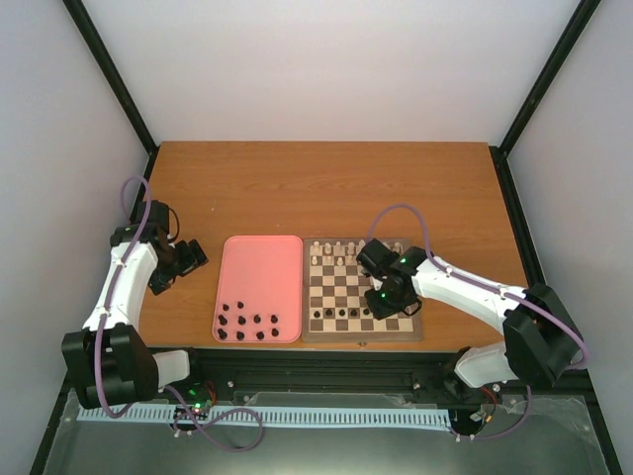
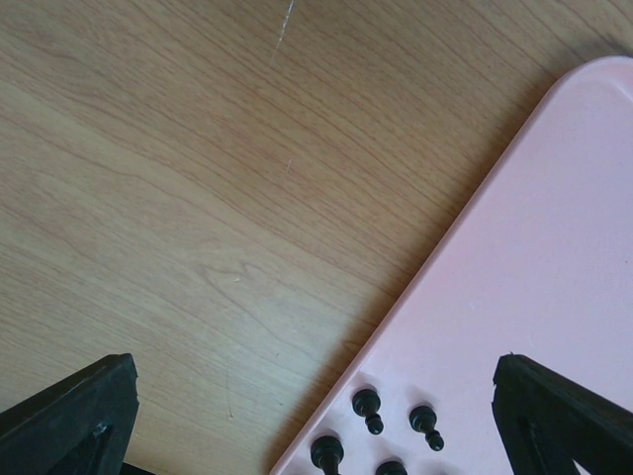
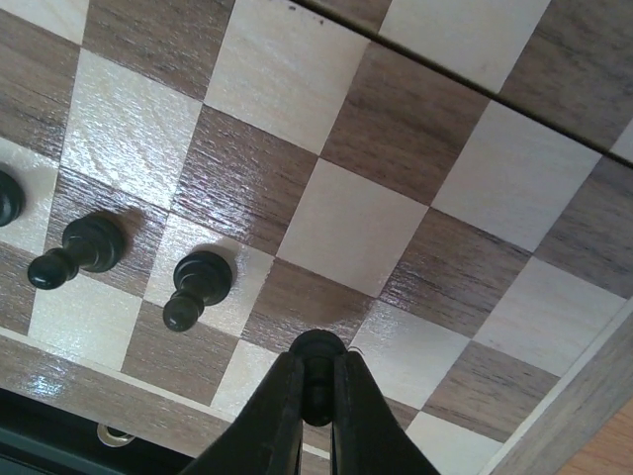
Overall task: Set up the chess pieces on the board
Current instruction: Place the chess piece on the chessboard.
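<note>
Wooden board (image 1: pixel 341 287) lies by the worktop's (image 1: pixel 326 188) front edge, with a broad bare stretch of worktop beyond it. Cream pieces (image 1: pixel 336 254) line the board's far rows and dark pieces (image 3: pixel 198 287) stand along the second row from its near edge; the middle squares lie open. Over the board's near right corner, the right claw (image 3: pixel 318 386) is clamped on a single dark piece (image 3: pixel 318 348). Just left of the board sits a pink tray (image 1: pixel 260 267) holding loose dark pieces (image 1: pixel 247 327). Past it, the left claw (image 2: pixel 316 411) hangs with its jaws spread wide.
</note>
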`<state>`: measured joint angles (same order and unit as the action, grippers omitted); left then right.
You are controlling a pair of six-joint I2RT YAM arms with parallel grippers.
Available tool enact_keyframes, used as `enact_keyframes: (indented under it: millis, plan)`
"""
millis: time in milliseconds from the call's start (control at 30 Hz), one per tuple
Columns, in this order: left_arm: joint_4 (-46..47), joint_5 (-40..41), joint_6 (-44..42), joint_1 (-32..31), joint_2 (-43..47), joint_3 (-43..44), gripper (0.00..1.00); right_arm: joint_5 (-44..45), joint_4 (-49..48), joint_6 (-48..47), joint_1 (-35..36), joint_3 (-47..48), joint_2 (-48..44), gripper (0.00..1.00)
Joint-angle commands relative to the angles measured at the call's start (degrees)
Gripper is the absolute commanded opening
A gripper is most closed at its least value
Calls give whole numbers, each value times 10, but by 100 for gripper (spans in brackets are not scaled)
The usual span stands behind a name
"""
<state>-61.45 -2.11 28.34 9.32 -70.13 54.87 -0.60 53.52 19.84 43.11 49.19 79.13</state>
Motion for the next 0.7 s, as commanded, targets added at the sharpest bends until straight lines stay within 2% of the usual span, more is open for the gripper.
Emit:
enact_keyframes:
  millis: [0,300,667]
  plan:
    - [5,-6,0,5,2,2,100,-13,-17,9,-4,-8,-8,3]
    - [4,-4,0,5,9,-2,100,-12,-29,4,-4,-11,14,3]
    - [5,-6,-2,5,9,-3,100,-4,-29,8,-4,-16,29,8]
